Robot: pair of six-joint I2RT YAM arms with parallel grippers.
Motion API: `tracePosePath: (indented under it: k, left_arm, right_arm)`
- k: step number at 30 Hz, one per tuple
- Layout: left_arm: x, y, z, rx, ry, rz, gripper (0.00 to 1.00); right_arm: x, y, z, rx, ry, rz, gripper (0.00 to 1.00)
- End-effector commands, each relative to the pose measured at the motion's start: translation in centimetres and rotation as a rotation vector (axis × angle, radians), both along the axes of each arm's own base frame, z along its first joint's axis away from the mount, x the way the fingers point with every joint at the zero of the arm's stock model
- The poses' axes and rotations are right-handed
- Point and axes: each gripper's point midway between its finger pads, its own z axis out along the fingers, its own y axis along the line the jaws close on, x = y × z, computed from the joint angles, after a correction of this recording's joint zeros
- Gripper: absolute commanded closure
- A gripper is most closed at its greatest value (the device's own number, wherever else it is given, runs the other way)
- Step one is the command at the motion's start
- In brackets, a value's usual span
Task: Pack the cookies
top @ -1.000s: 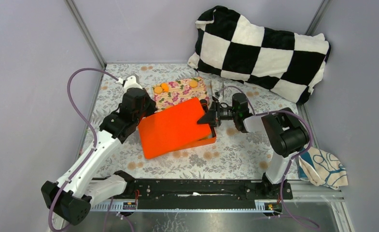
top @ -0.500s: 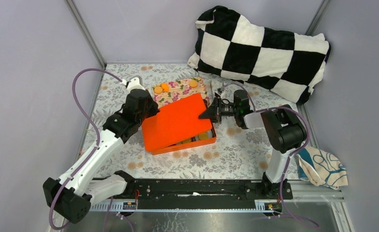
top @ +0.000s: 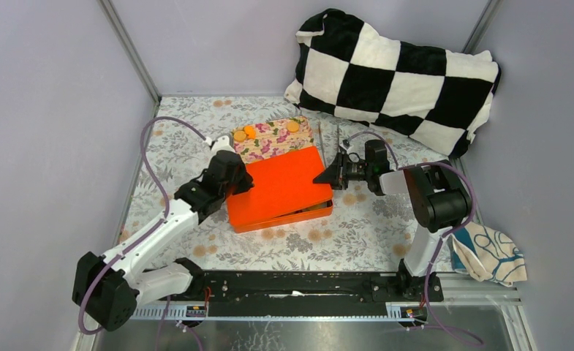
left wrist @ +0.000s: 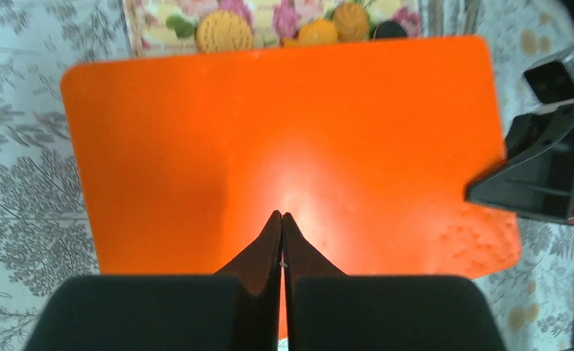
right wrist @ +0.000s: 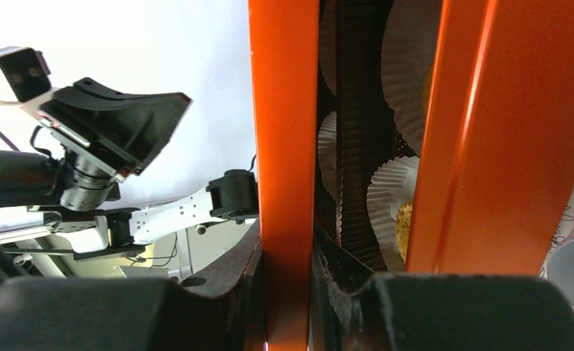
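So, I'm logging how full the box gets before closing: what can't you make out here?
- Box contents: top view, the lid covers nearly all.
- Cookies inside: right wrist view shows one edge among cups through a narrow gap; count unknown.
- Box: left wrist view, hidden under the lid.
- Whether the shut left gripper touches the lid: unclear, left wrist view.

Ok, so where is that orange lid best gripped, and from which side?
Its thin right edge, approached from the right, one jaw above and one below. The lid is a wide flat sheet, too broad to span from above, and it stands off the box on that side, leaving the edge free. The right end effector pinches it there now.
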Motion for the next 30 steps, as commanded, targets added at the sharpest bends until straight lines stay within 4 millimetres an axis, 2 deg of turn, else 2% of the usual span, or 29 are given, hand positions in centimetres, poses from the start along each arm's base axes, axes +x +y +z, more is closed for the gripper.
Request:
tracePosePath:
  k: [1, 4, 7, 14, 19, 23, 27, 30]
  left_arm:
    - [-0.4, -1.4, -2.0, -0.051, 0.011, -0.019, 1.0]
    - [-1.2, -1.7, -3.7, -0.059, 0.041, -0.027, 1.0]
    - [-1.6, -1.9, -4.9, -0.066, 0.064, -0.033, 1.0]
    - [-2.1, -2.5, -6.3, -0.074, 0.096, -0.065, 1.0]
    - [-2.6, -3.3, -8.0, -0.097, 0.148, -0.093, 1.0]
    - [-2.7, -3.8, -8.3, -0.119, 0.158, -0.107, 1.0]
    - [-2.6, -4.3, -8.3, -0.123, 0.162, -0.129, 1.0]
    - [-2.5, -4.5, -8.4, -0.117, 0.166, -0.136, 1.0]
  right_arm:
    - [0.9, -0.6, -0.9, -0.059, -0.067, -0.032, 0.97]
    - [1.1, -0.9, -1.3, -0.102, -0.073, -0.041, 0.93]
    - [1.6, -1.4, -1.5, -0.168, -0.089, -0.07, 0.85]
    - [2.9, -3.5, -1.1, -0.372, -0.156, -0.15, 0.77]
    - [3.5, -5.4, -1.4, -0.511, -0.148, -0.228, 0.53]
    - [3.1, -6.6, -2.3, -0.571, -0.097, -0.27, 0.36]
    - [3.1, -7.2, -2.2, -0.578, -0.101, -0.313, 0.34]
    - [3.5, -7.8, -1.1, -0.604, -0.145, -0.346, 0.34]
